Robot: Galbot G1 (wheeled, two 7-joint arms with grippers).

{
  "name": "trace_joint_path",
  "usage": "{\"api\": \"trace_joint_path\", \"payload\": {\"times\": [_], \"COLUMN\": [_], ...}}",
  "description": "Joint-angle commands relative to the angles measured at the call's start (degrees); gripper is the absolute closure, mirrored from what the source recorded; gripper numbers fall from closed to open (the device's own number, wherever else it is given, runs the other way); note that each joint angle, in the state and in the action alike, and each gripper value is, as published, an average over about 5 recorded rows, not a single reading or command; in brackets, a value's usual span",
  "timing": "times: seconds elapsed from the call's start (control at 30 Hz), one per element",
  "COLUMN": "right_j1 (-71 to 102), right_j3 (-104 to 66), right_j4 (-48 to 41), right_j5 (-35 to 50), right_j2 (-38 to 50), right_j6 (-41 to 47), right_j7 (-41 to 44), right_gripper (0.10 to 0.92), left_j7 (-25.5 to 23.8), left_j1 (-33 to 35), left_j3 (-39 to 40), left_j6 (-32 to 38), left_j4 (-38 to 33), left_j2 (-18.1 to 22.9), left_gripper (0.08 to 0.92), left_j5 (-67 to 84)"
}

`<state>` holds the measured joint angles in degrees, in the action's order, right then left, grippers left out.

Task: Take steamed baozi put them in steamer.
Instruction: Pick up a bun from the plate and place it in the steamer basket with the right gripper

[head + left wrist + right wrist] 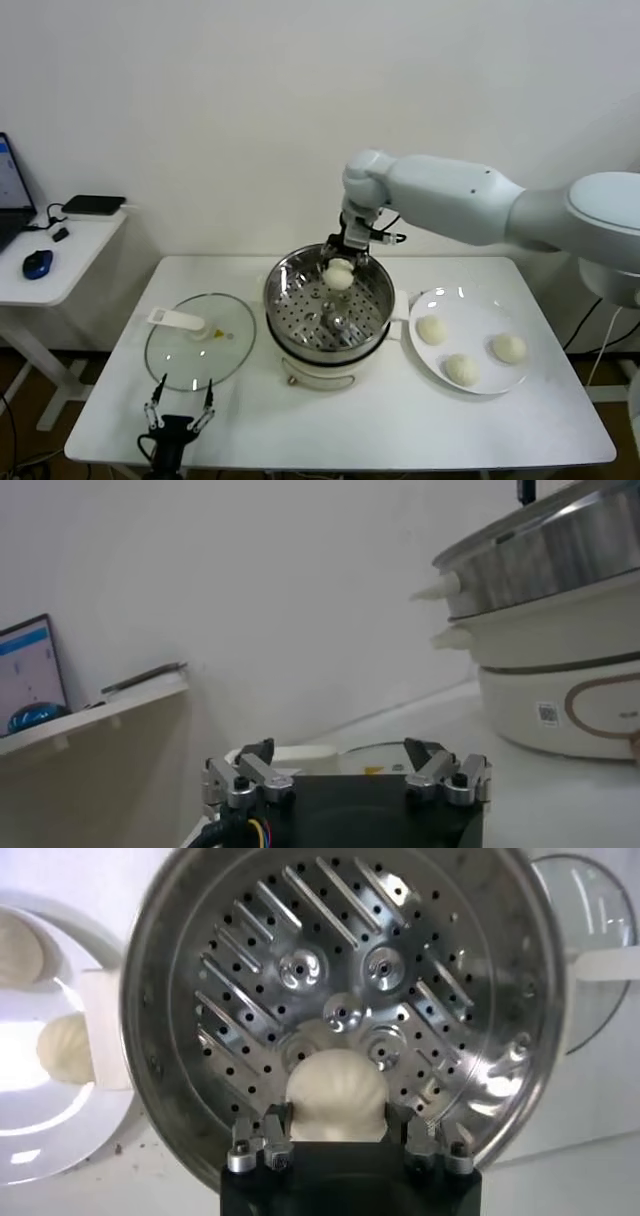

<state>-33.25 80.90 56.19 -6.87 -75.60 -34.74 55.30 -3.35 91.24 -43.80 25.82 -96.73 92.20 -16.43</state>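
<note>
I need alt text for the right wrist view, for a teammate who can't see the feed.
The right tool holds a cream-white bun over the holed floor of the shiny steel steamer. Beyond the steamer's rim, two more buns lie on a white plate, and a glass lid shows on the opposite side.

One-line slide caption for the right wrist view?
Right gripper holds a baozi above the steamer floor.

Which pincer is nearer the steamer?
Right. The right pincer hangs over the steamer, gripping a baozi above its far side. The left pincer waits open at the table's near edge, beside the glass lid.
</note>
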Motion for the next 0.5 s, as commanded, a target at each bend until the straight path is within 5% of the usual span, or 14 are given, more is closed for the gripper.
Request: {"api": "trace_joint_path", "payload": {"times": [0.03, 0.3, 0.5], "right_j1": [4.94, 6.24, 3.4], "right_j3": [-2.34, -3.47, -1.92], "right_j4": [-6.43, -9.48, -6.34], "right_j5": [-4.39, -4.25, 3.77], "right_j2": [-2.38, -4.55, -1.99], "right_j6": [-1.05, -1.32, -1.19], "right_j7": [-1.58, -1.99, -1.3], "right_gripper": [0.397, 0.386, 0.249], "left_j7": [0.0, 0.02, 0.14], "left_j1": [-0.15, -0.2, -0.06], "left_j3": [0.08, -0.06, -0.06], "left_j6": [0.03, -0.01, -0.06], "left_j4": [0.34, 0.15, -0.04], "left_j2": [2.8, 2.8, 2.8], "left_gripper": [0.177, 0.177, 0.177], "left_j5": [0.0, 0.04, 0.03]}}
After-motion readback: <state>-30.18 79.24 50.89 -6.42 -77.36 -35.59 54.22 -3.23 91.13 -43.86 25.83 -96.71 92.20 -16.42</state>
